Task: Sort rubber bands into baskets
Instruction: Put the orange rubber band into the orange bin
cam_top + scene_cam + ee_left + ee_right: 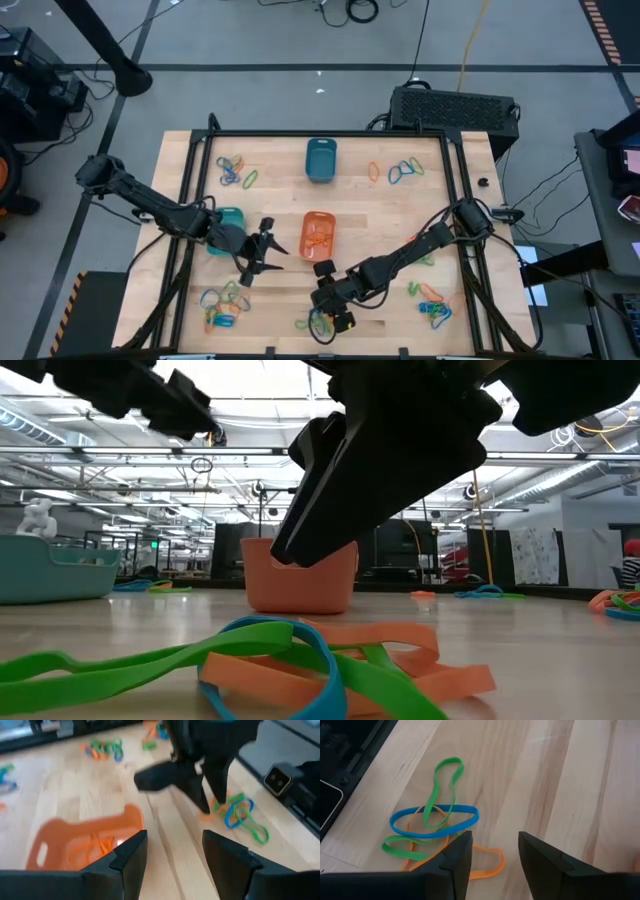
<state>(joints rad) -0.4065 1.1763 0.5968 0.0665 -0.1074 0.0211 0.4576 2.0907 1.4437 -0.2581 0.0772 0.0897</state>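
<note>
On the pale wooden table point(380, 215), your right gripper point(490, 851), jaws parted and empty, hangs just above the tangled rubber bands point(432, 827), whose blue loop lies crosswise ahead of its fingertips.

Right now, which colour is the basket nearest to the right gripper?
Orange basket, clearest in the high view.

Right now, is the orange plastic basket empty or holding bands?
Holding bands: the orange rectangular plastic basket has thin orange rubber loops on its floor, seen in the high and left wrist views.

Two matte black jointed arms, black cables looped along them; each end effector point(262, 250) point(334, 308) carries two broad, wedge-shaped dark fingers point(451, 865).
</note>
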